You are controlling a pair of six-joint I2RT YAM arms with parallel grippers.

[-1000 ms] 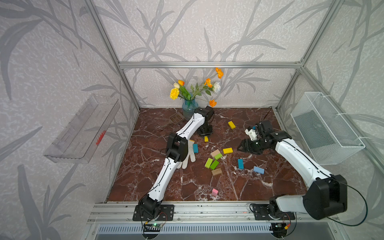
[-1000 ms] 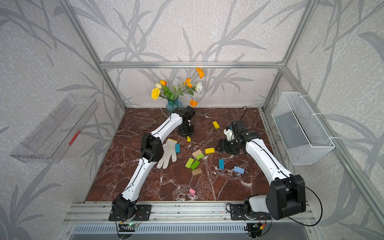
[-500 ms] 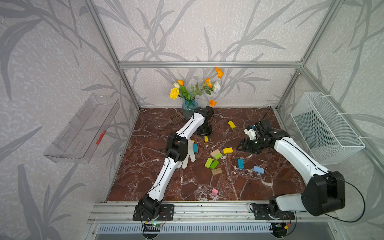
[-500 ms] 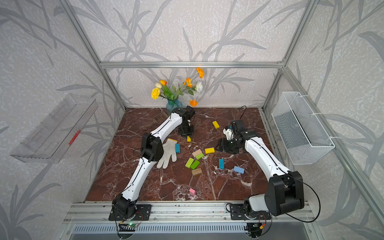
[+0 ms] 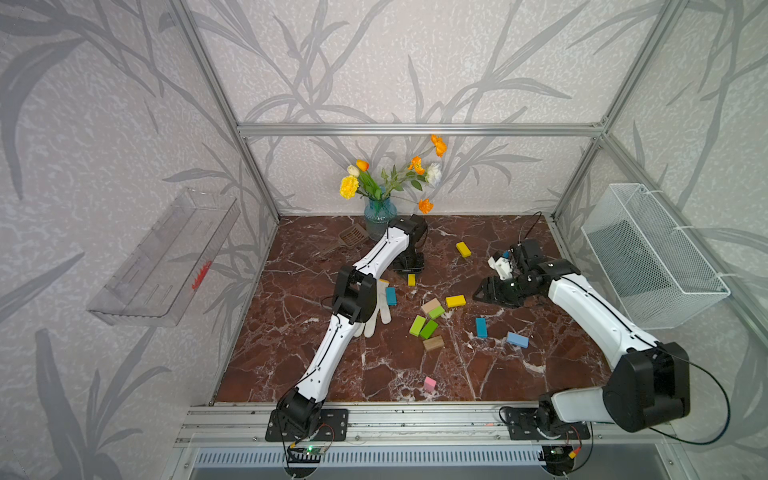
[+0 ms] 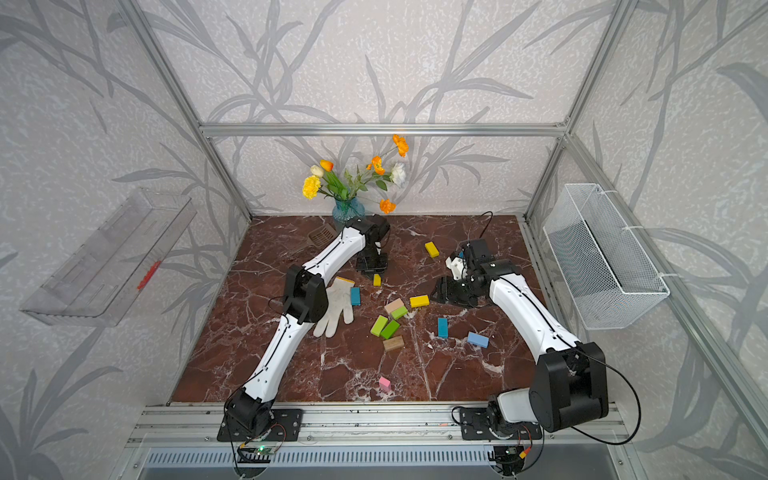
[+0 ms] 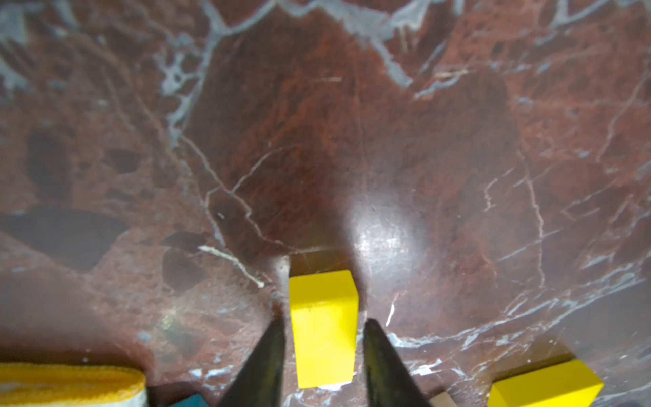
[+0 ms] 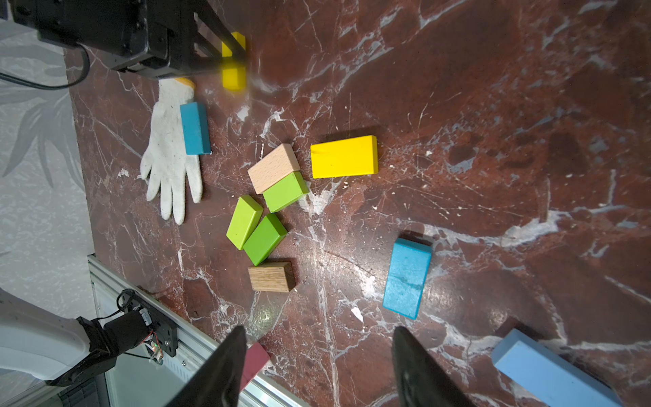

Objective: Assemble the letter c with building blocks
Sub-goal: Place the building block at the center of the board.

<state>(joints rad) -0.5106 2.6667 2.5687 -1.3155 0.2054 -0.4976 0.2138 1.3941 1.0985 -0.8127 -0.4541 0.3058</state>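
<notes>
Red-brown marble worktop (image 5: pixel 291 353): hard, glossy; blocks likely to skid if nudged.
White glove (image 6: pixel 336 303): soft, could snag; teal block (image 6: pixel 355 296) touching its edge, awkward pick.
Building blocks (image 8: pixel 264 239): scattered near glove, no C formed. Painted wood, judged light, rigid, smooth; pinch across long sides. Green blocks (image 6: pixel 390 329) touch, need separating.
Right fingers (image 8: pixel 218 370): spread, empty.
Left fingers (image 7: pixel 267 363): parted, straddling small yellow block (image 7: pixel 322 327) beside glove cuff; slim gaps, no grip.

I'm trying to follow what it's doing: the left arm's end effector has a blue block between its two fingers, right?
Not blue: the block between the fingers of the left end effector is yellow. The left wrist view shows it plainly, with one finger on either side of it.
</notes>
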